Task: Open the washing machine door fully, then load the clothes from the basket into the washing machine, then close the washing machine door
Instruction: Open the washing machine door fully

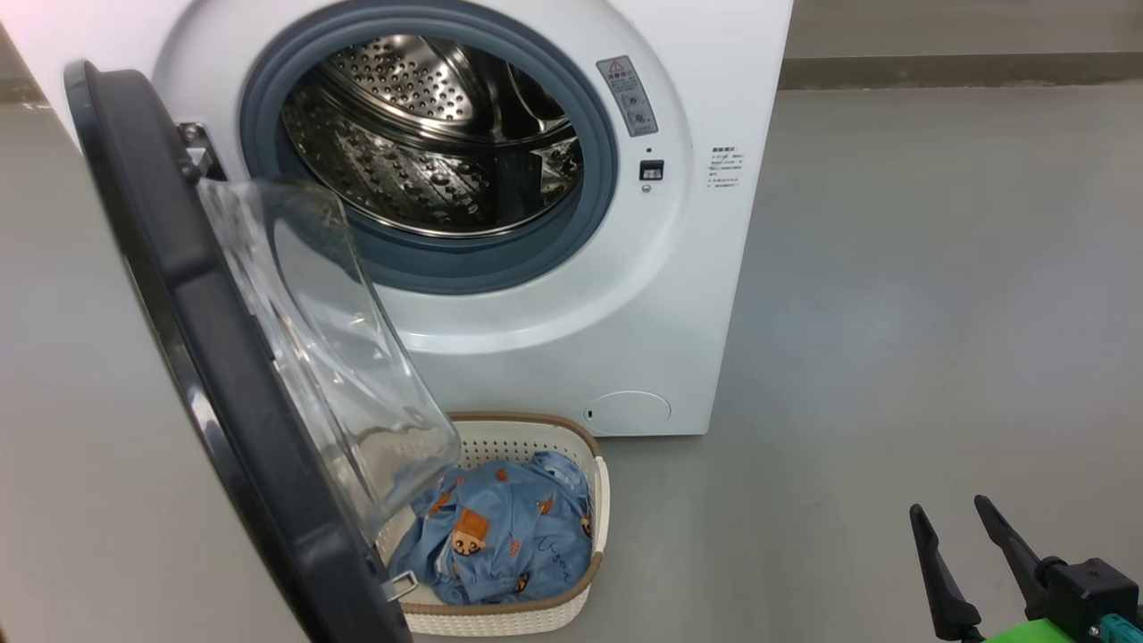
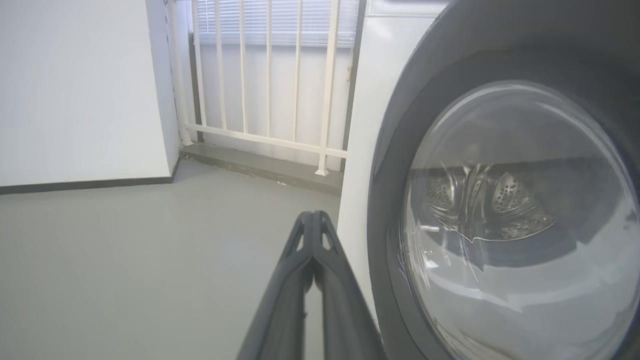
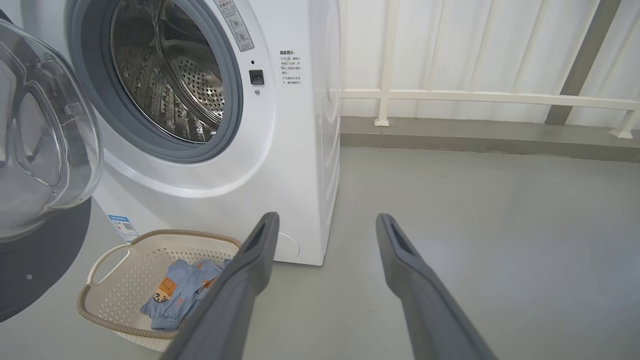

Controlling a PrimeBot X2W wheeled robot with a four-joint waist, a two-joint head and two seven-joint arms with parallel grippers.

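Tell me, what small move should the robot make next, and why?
Probably swing the open right gripper left and down toward the clothes in the basket. The door stands wide open, the drum looks empty, and the clothes lie untouched; the gripper hangs apart from them, to the basket's right.

Door: I see the washing machine door (image 1: 192,295) swung open leftward, black-rimmed.
Clothes: the clothes (image 1: 504,531), light blue, crumpled inside the basket (image 1: 518,439).
Basket: cream, standing just before the white washing machine (image 1: 679,223).
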